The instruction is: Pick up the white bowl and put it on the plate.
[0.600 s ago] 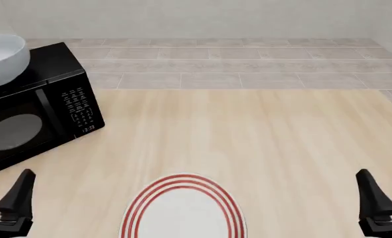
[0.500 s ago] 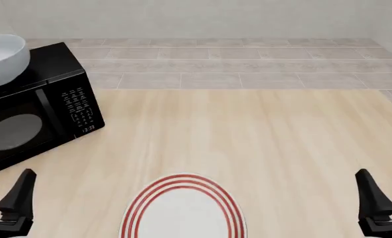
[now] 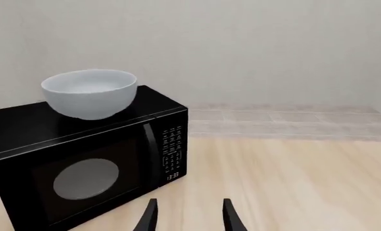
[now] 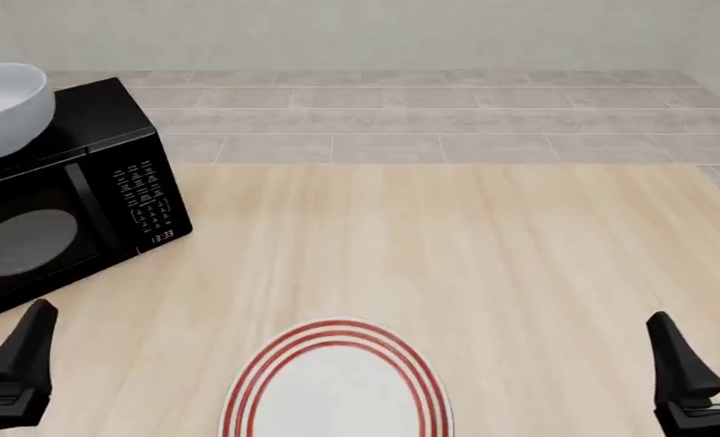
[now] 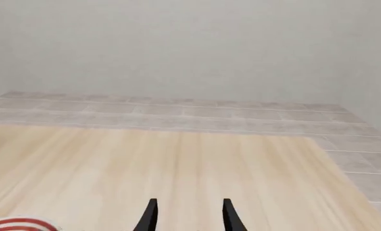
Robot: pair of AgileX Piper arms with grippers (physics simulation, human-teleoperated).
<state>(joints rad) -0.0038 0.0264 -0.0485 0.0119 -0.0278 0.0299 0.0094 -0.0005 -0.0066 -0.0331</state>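
Bare tabletop spreads mid-frame; white bowl tops microwave upper left — plate cut off below. Left claw, right claw — both apart, empty.

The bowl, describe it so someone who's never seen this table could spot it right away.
Find the black microwave at the table's far left. The bowl sits on its top. It is plain glossy white and deep, unlike the flat red-ringed plate near the front edge.
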